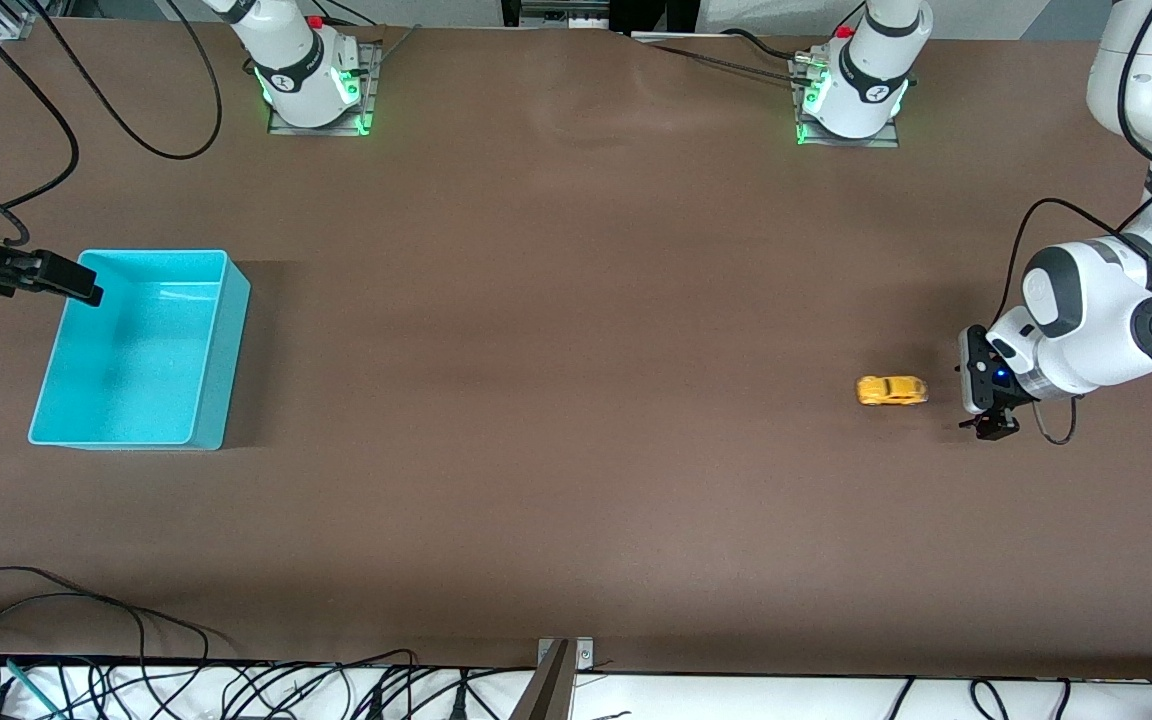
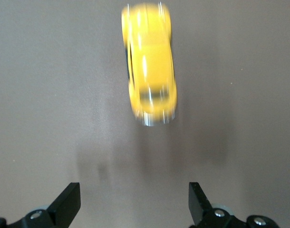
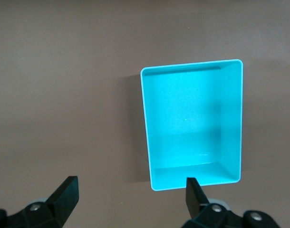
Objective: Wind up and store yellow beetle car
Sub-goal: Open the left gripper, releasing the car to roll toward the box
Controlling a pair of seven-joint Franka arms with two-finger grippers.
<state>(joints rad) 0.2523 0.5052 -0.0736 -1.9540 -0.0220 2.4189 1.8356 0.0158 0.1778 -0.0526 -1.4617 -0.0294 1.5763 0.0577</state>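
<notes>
The yellow beetle car (image 1: 892,390) (image 2: 149,66) stands on its wheels on the brown table toward the left arm's end. My left gripper (image 1: 972,392) (image 2: 134,204) sits low beside it, open, with its fingers apart from the car and nothing between them. The cyan bin (image 1: 226,330) (image 3: 146,123) stands empty toward the right arm's end of the table. My right gripper (image 1: 86,285) (image 3: 130,199) hangs open and empty by the bin's outer rim.
Both arm bases (image 1: 311,75) (image 1: 856,85) stand along the table's edge farthest from the front camera. Cables (image 1: 136,640) lie along the edge nearest that camera. A wide stretch of bare brown table (image 1: 556,380) lies between car and bin.
</notes>
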